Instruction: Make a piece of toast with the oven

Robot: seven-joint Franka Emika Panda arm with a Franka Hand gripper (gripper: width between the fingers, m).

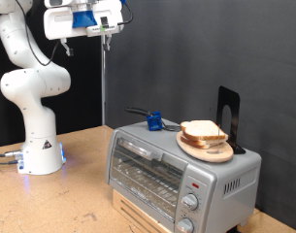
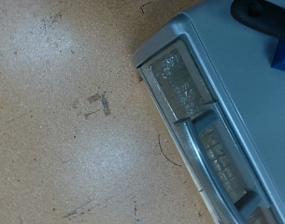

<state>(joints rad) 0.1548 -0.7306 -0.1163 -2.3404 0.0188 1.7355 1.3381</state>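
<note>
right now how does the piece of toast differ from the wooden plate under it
The piece of toast is pale beige with a tan crust and squarish; the wooden plate is darker tan and round. The toast is smaller and lies on top; the plate is wider and rests on the oven. Both lie flat. The gripper hangs high above, apart from both.

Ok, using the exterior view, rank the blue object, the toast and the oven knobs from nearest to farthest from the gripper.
Gripper hangs at the exterior view's top.
1. Blue object, on the oven top, towards the view's left.
2. Piece of toast, on the wooden plate, further right.
3. Knobs, at the oven's lower right front.
</note>
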